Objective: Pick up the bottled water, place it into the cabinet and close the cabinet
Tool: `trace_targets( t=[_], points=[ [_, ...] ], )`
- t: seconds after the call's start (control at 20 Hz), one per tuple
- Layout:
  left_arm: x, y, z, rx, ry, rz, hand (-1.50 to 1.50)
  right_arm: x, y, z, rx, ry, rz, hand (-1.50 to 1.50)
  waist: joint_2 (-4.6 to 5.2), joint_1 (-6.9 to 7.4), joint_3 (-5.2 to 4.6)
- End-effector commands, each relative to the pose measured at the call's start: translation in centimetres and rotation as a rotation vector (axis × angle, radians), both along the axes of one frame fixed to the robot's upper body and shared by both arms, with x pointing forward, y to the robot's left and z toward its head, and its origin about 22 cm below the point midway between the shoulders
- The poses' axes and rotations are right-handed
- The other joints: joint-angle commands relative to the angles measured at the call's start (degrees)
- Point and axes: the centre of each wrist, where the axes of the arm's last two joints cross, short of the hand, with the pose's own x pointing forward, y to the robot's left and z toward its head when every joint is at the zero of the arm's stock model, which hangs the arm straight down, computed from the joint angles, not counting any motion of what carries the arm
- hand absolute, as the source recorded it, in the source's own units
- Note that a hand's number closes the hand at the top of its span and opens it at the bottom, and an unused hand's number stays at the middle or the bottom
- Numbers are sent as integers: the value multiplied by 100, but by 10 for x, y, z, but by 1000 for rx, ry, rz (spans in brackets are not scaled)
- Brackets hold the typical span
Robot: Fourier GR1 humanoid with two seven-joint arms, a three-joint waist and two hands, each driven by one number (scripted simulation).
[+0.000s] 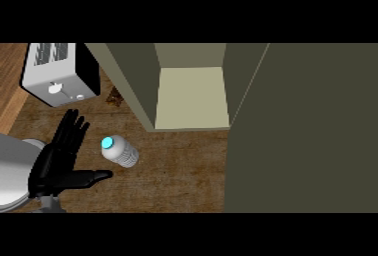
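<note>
Now | left robot hand (pixel 60 160) flat, fingers straight | beside bottled water (pixel 119 151)

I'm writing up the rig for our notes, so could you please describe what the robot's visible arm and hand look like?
Only the left hand shows: matte black all over, with long slender segmented fingers, a long thumb and a flat palm. Below it a short grey metallic wrist piece runs down out of view. No cables or markings are visible. The right hand is out of view.

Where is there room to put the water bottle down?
The cabinet shelf looks bare. Brown counter is free between the bottle and the open door. It is crowded at left, by the toaster and left hand.
</note>
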Motion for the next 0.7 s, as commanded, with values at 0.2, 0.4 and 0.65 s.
trace_targets(
  t=[0.2, 0.4, 0.65],
  points=[
    [17, 5, -68, -29, 54, 5, -150, -26, 1, 38, -16, -48, -8, -150, 10, -33, -3],
    [31, -4, -88, -56, 51, -37, -150, -27, 1, 37, -37, -64, 5, -150, 16, -78, -8],
    [25, 7, -113, -70, 16, -80, -150, -28, 3, 33, -29, -51, -11, -150, 25, -24, -8]
  ],
)
